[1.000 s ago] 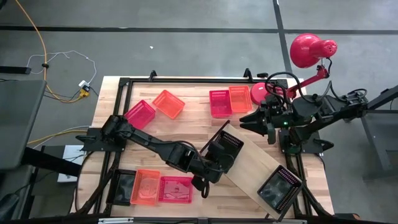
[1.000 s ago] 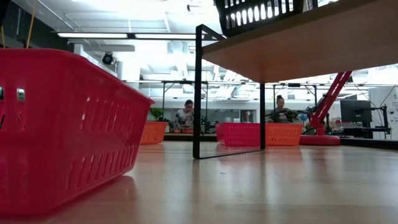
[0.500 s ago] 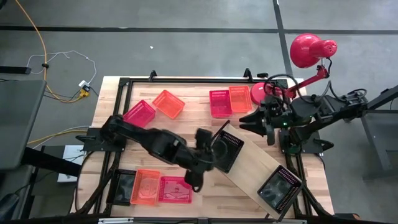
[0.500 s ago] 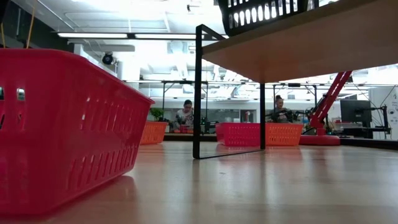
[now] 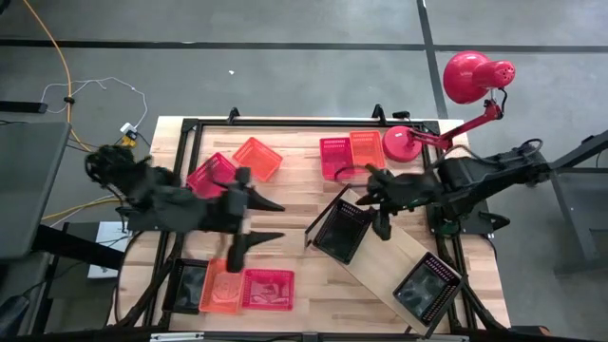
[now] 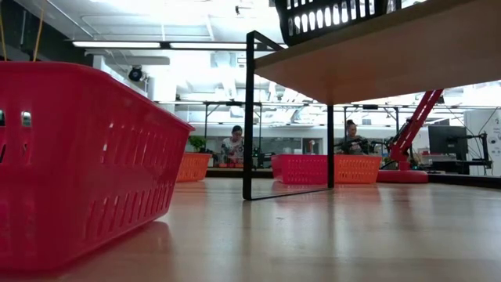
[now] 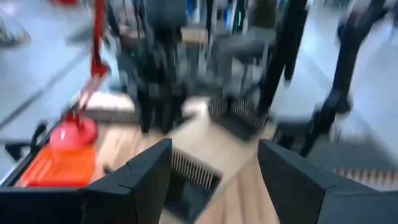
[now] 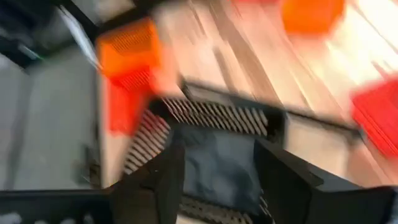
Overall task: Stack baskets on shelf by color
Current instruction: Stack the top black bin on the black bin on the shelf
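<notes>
The pale wooden shelf (image 5: 394,252) lies slantwise on the table's right half. One black basket (image 5: 342,230) sits on its far-left end, another black basket (image 5: 427,283) on its near-right end. My right gripper (image 5: 373,201) hovers open above the first black basket (image 8: 217,146), tipped down toward it. My left gripper (image 5: 275,220) is open and raised over the table's left half, pointing at the shelf (image 7: 205,134). Red and orange baskets (image 5: 236,166) rest on the table at far left, another pair (image 5: 350,155) at far centre.
A black, an orange and a red basket (image 5: 228,287) stand in a row at the near left; the red one (image 6: 78,157) fills the low view's left. A red desk lamp (image 5: 408,142) stands at far right. Bare tabletop (image 5: 285,190) lies between the arms.
My left gripper has drawn away from the black basket on the shelf's far-left end, rising and swinging toward the table's left edge while rolling. That basket stays on the shelf. My right gripper has come down over that basket, and tipped downward.
</notes>
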